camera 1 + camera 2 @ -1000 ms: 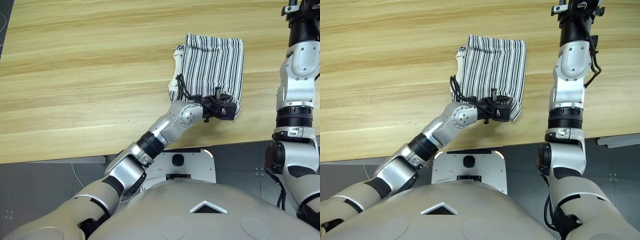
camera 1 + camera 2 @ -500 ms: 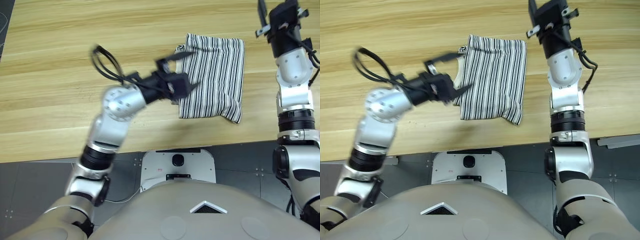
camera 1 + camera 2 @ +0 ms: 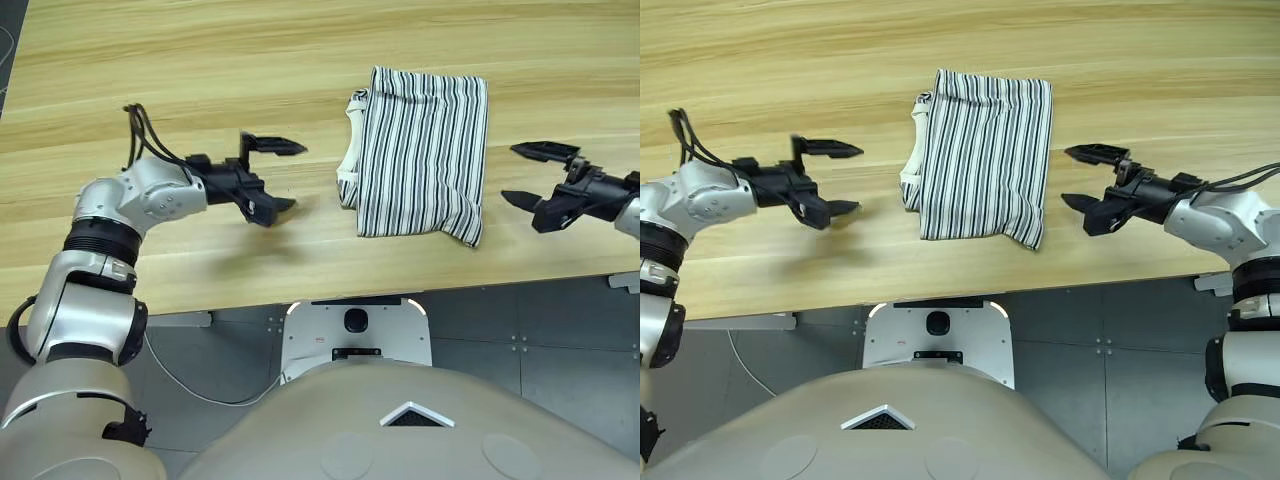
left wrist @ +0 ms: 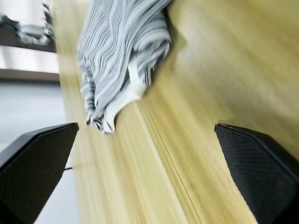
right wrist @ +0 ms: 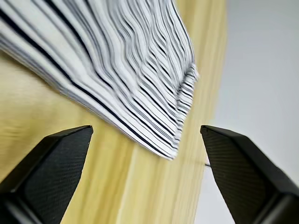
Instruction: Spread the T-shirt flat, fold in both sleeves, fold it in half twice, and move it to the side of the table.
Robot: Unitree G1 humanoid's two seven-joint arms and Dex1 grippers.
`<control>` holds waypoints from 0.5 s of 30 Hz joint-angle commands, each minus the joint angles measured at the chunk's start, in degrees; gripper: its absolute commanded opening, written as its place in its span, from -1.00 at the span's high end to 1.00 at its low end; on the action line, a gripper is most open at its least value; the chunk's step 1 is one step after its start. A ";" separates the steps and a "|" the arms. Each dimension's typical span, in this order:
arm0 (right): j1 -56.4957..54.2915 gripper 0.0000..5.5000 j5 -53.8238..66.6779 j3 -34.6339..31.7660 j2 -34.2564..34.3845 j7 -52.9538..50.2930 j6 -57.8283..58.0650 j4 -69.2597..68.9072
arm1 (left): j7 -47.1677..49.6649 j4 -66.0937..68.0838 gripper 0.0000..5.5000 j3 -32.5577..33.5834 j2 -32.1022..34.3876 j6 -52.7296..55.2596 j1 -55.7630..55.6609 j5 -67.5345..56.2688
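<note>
Light wood table (image 3: 150,60) held a folded shirt (image 3: 425,150), with a gripper on each side.

The shirt had black and white stripes and lay folded into a small block near the front edge of the table, a bit right of the middle. Its white neck band (image 3: 349,152) showed on the left side of the block, and its lower right corner was a bit rumpled. The left gripper (image 3: 295,175) hung over the table to the left of the shirt, near it but not touching. Its two black fingers (image 4: 37,158) were spread wide apart with nothing between them, and they pointed at the shirt. The right gripper (image 3: 510,173) hung to the right of the shirt, close to the rumpled corner but apart from it. Its fingers (image 5: 51,172) were spread wide too, held nothing, and pointed back at the shirt.
</note>
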 commanded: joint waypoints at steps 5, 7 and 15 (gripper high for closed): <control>-7.07 -0.54 -22.53 14.16 -0.90 -22.27 2.25 -0.75 | 20.56 4.61 -0.99 -13.56 -5.67 4.94 -5.48 19.43; -7.88 -0.54 -24.59 16.95 -0.76 -25.28 2.12 -0.63 | 24.22 6.28 -0.99 -16.17 -7.48 6.52 -7.28 21.37; -11.53 -0.54 -27.51 25.76 2.39 -33.01 3.82 2.54 | 31.97 9.84 -0.99 -24.13 -13.35 8.65 -10.16 23.45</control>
